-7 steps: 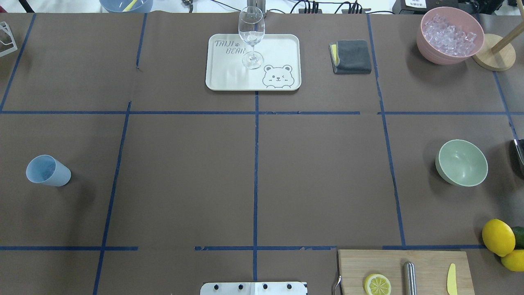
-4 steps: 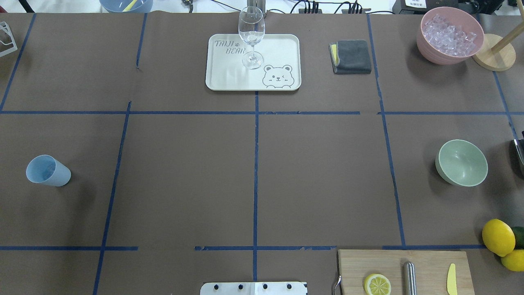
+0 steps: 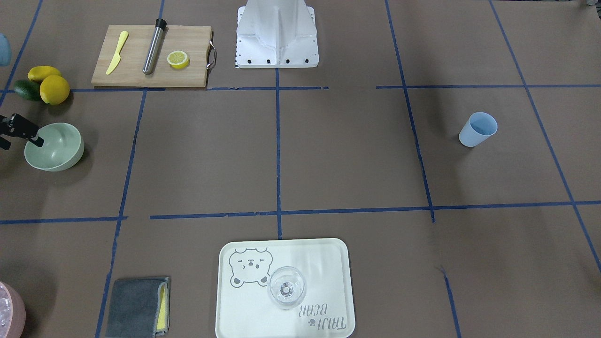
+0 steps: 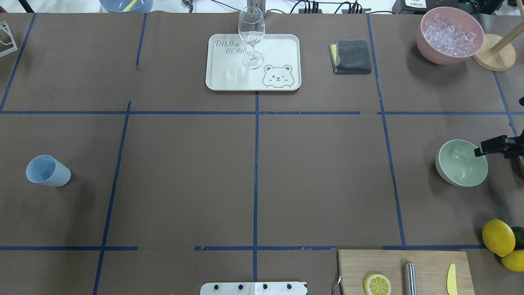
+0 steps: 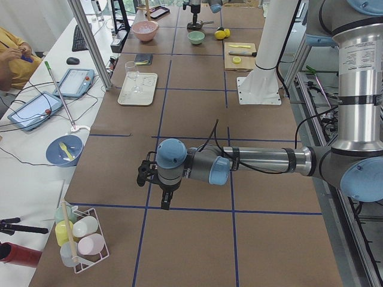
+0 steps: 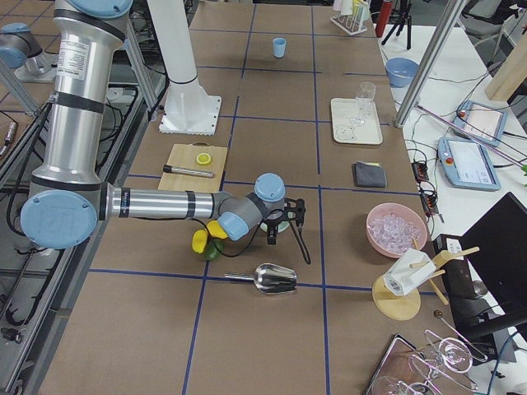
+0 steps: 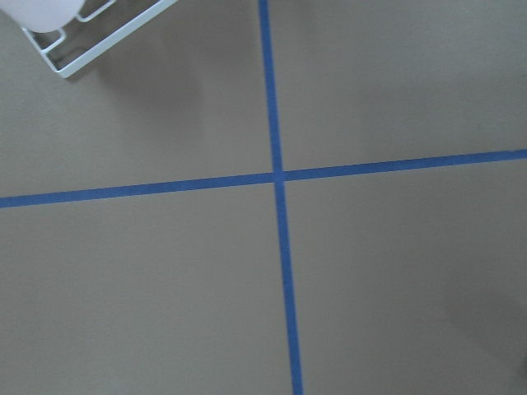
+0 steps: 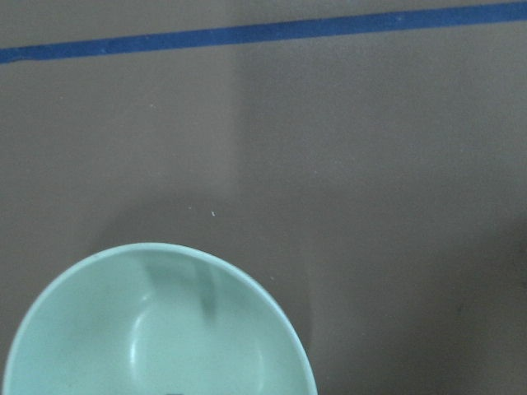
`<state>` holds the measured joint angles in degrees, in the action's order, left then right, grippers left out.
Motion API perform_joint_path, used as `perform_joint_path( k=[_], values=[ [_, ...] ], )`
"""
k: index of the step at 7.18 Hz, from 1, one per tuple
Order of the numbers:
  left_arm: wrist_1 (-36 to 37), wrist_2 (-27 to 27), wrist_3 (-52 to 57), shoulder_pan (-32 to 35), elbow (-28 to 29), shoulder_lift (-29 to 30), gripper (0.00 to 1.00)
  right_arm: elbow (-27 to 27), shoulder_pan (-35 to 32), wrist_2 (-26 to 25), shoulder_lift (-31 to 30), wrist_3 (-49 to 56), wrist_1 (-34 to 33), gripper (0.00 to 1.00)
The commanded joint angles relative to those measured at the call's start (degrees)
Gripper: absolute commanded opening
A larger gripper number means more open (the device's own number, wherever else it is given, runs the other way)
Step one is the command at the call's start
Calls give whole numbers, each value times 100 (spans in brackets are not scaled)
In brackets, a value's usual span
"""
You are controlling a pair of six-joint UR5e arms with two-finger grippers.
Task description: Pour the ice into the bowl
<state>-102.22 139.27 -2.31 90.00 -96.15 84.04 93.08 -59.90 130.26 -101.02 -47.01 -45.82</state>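
The ice [image 4: 449, 33] is a heap of small clear cubes in a pink bowl [image 4: 428, 48] at the far right of the table. The mint-green bowl [image 4: 460, 166] stands empty at the right, nearer the robot, and fills the bottom of the right wrist view [image 8: 156, 329]. My right gripper [image 3: 22, 142] hangs just above the bowl's outer rim with its jaws apart and empty. It also shows in the exterior right view [image 6: 282, 229]. My left gripper [image 5: 157, 182] shows only in the exterior left view, high over bare table; it is open.
A blue cup [image 4: 48, 171] stands at the left. A tray [image 4: 282, 45] with a wine glass [image 4: 251, 35] and a grey cloth [image 4: 352, 56] are at the back. A cutting board [image 4: 430, 264], lemons [image 4: 498, 237] and a metal scoop [image 6: 276, 280] lie near the bowl.
My right gripper has come in from the right edge of the overhead view and now hangs over the mint-green bowl's outer rim. Nothing else has moved.
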Motion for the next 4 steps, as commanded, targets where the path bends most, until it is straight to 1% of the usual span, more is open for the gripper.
perform_joint_path(
  k=[1,2,4],
  values=[
    [-26,56,3,0,0,-1,100,-211,329,-369,29,-193,187,36],
    [-96,57,3,0,0,-10,100,-202,321,-378,125,-255,187,0],
    [-149,57,3,0,8,-19,100,-45,321,-204,152,-317,153,0]
  ],
)
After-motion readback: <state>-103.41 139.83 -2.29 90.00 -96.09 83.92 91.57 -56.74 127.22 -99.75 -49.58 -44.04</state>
